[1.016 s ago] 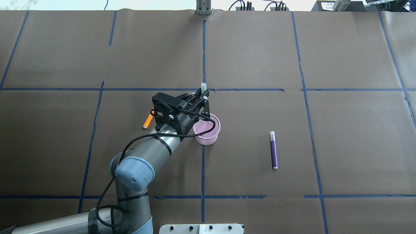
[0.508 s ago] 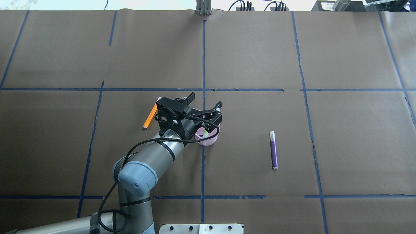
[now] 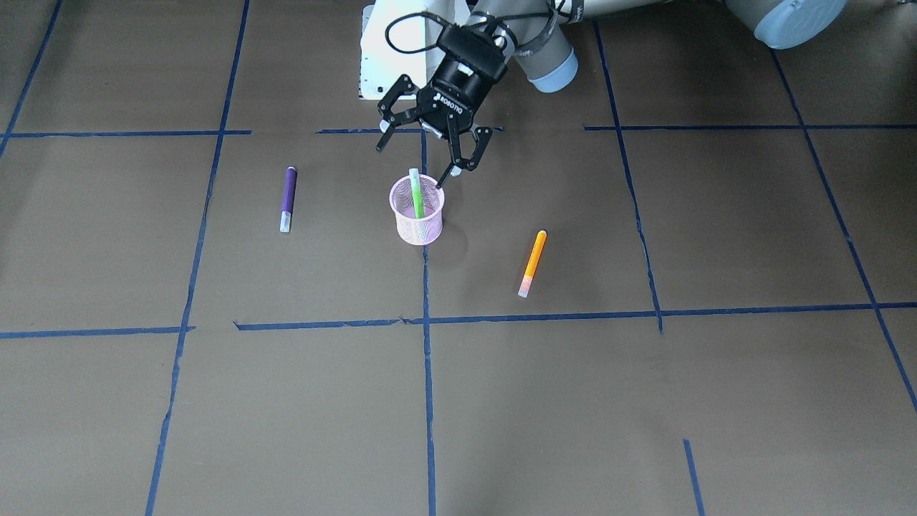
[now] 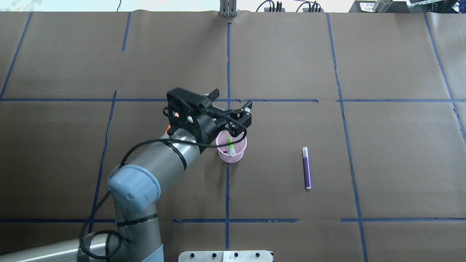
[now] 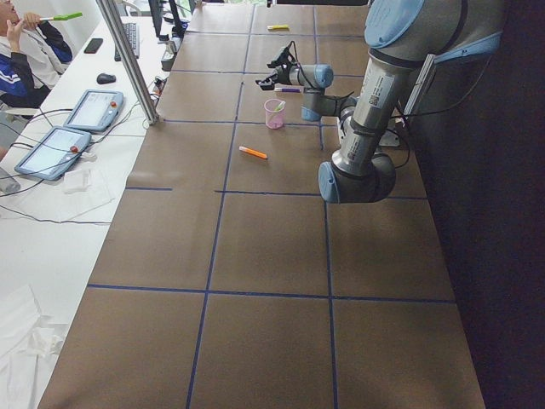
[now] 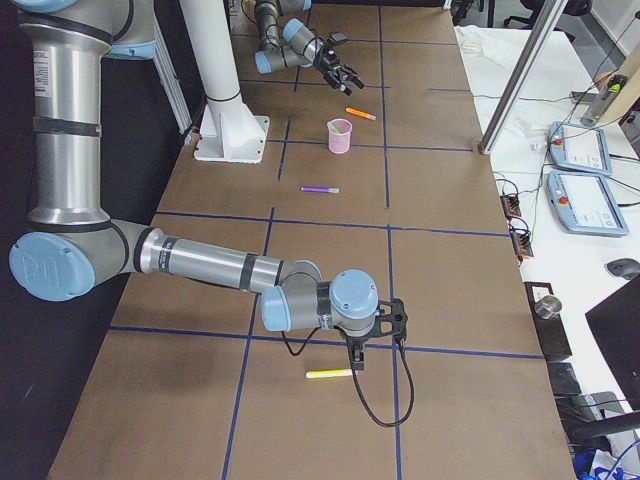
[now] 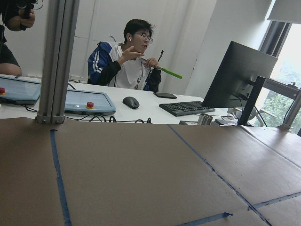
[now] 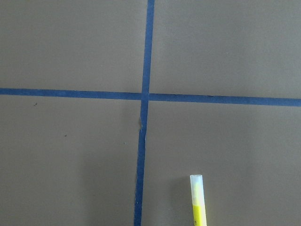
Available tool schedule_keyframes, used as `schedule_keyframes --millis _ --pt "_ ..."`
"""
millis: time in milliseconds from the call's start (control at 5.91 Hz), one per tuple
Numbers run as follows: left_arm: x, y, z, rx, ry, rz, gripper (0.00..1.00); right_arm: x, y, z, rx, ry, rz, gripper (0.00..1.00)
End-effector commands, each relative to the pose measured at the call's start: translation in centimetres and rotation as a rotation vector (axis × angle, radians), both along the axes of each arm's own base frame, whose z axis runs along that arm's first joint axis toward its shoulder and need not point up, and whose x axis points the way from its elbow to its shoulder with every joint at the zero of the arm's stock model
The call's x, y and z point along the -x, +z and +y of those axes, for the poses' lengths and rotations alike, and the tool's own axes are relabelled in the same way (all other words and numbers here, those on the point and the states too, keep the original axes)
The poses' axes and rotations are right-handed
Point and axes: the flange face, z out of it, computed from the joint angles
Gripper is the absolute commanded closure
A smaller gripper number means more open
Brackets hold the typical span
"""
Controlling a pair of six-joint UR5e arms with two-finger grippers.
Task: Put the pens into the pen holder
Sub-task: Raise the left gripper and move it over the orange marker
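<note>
pen holder (image 3: 414, 229) holds green pen (image 3: 415, 192)

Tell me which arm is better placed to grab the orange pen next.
Left. The left hand hangs open just above the pen holder, and the orange pen lies close by on that arm's side. The right hand is far down the table, by a yellow pen.

The pink pen holder (image 5: 274, 113) stands upright, with the orange pen (image 5: 253, 152) lying nearer and the purple pen (image 5: 286, 89) beyond.
</note>
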Motion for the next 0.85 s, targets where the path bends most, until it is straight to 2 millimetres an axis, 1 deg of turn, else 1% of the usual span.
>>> schedule_keyframes --millis 0,169,339,508,677 --pt "5.1 -0.8 -5.0 0.112 0.093 -0.028 0.00 0.8 1.0 0.1 0.015 -0.018 0.012 0.00" --pt "8.9 -0.4 -8.7 0.244 0.191 -0.114 0.00 1.7 2.7 0.1 -0.003 -0.036 0.055 0.00" --pt "11.4 1.2 -11.0 0.367 0.285 -0.212 0.00 2.9 4.5 0.5 -0.028 -0.060 0.060 0.00" --pt "12.2 3.5 -11.2 0.412 0.334 -0.247 0.00 3.7 6.1 0.8 -0.049 -0.079 0.080 0.00" --pt "11.8 6.0 -11.0 0.425 0.368 -0.306 0.00 4.4 7.6 1.0 -0.039 -0.094 0.086 0.00"
